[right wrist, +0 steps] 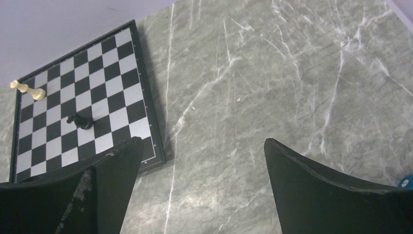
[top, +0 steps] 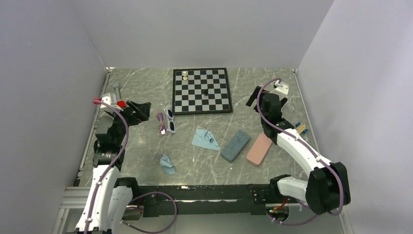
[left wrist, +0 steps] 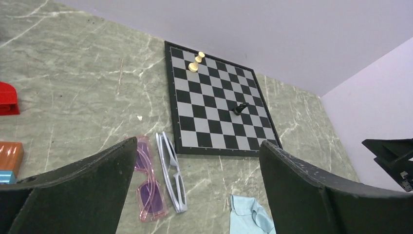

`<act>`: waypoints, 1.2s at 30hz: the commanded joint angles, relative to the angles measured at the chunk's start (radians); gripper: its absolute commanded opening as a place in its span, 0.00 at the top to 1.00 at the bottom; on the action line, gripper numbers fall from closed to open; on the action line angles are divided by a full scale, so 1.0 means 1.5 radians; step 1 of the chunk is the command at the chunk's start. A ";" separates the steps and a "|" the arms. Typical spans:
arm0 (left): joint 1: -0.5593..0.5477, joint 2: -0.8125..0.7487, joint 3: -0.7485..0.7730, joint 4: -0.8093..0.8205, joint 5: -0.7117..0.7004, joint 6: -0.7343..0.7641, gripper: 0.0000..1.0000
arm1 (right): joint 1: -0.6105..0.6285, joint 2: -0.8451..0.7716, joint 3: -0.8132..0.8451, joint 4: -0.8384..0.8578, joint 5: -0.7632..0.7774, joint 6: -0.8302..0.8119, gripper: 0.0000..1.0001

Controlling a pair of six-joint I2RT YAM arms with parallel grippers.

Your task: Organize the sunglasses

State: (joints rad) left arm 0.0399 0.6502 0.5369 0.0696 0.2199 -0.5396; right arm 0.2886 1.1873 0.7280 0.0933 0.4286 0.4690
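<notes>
Two grippers are shown, each with its jaws spread wide and nothing between them. The left gripper (left wrist: 198, 144) hangs over the left part of the marble table (top: 146, 87), and in its wrist view its dark fingers (left wrist: 104, 170) frame both pairs of sunglasses. The white sunglasses (left wrist: 171, 170) and the purple-pink sunglasses (left wrist: 148, 187) lie side by side on the table surface, so close that contact between them cannot be ruled out. The white pair is the one nearer the chessboard (top: 201, 90), just off its near left corner. Neither pair is touched by a finger. The right gripper (right wrist: 203, 141) hangs over bare marble at the far right, with the board's right edge showing beside its left finger in the wrist view. On the board stand a pale chess piece (top: 185, 75) at the far left corner and a black chess piece (top: 208, 92) near the middle. Nearer the arm bases, a crumpled light-blue cloth (top: 205, 140) lies between the sunglasses and a grey-blue case (top: 235, 146). A pink case (top: 258, 148) lies just beside that case on its right, both set at the same slant. A second, smaller cloth (top: 167, 164) lies nearer the bases, well apart from the sunglasses. A red object (left wrist: 7, 100) sits at the table's left edge.
</notes>
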 commanded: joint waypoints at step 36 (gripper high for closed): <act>0.003 0.102 -0.012 0.147 0.019 -0.003 0.01 | 0.237 0.212 0.176 -0.602 0.009 0.416 0.00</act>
State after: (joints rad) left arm 0.0399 0.8032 0.5053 0.2272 0.2222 -0.5396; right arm 0.6212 1.5410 1.0248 -0.7830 0.4313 0.9836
